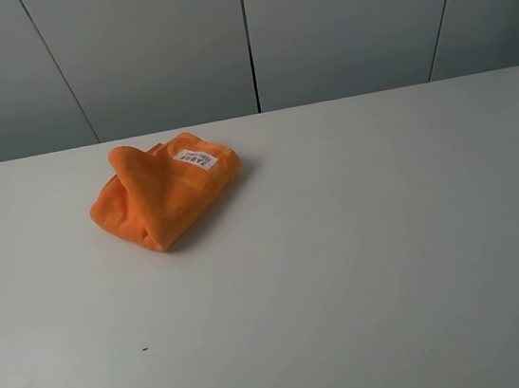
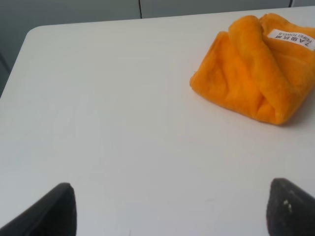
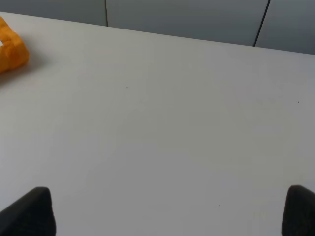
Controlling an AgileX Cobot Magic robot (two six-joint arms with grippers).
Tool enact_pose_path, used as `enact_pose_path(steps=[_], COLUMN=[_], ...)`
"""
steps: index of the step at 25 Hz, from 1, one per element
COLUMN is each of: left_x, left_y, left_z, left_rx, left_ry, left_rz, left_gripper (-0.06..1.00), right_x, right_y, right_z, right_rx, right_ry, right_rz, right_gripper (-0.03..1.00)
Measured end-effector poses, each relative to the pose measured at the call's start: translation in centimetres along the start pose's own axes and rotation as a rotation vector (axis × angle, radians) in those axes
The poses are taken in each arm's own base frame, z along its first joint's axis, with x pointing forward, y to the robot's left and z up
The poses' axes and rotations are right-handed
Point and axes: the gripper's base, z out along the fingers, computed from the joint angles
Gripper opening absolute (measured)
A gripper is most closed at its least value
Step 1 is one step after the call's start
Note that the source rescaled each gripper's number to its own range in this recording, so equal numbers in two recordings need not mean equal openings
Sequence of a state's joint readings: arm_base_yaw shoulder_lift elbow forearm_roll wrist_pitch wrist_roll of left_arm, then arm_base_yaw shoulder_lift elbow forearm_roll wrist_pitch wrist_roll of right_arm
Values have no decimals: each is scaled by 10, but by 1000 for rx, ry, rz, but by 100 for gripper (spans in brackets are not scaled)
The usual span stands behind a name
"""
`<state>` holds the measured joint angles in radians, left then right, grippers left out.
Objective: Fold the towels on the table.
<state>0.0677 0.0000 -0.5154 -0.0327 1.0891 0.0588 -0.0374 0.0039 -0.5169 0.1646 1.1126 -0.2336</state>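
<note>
One orange microfibre towel (image 1: 166, 193), loosely folded, white label (image 1: 196, 158) up, on white table (image 1: 361, 238), far left; left pincer (image 2: 170, 209) and right pincer (image 3: 170, 211) agape, apart from it

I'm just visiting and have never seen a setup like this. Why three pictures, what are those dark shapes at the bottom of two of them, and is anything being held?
This is a robot with two arms, each ending in a two-fingered gripper. One picture comes from a camera mounted high, looking down at the table; the arms are out of its sight. The other two come from cameras on the arms' wrists. The dark shapes are fingertips: the left gripper and the right gripper, both wide open and holding nothing. On the table lies one orange towel, loosely bunched, with a white label facing up. It lies nearer the left arm; the right wrist camera catches only its edge.
</note>
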Motion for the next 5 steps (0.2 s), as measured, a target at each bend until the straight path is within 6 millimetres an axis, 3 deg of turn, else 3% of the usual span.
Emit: enact_pose_path(steps=[5], left_x=[0], left_y=[0], left_z=[0], left_rx=[0], left_ry=[0], left_rz=[0], left_gripper=[99], right_x=[0], right_y=[0], right_z=[0], right_rx=[0], right_ry=[0], right_rz=[0], right_gripper=[100])
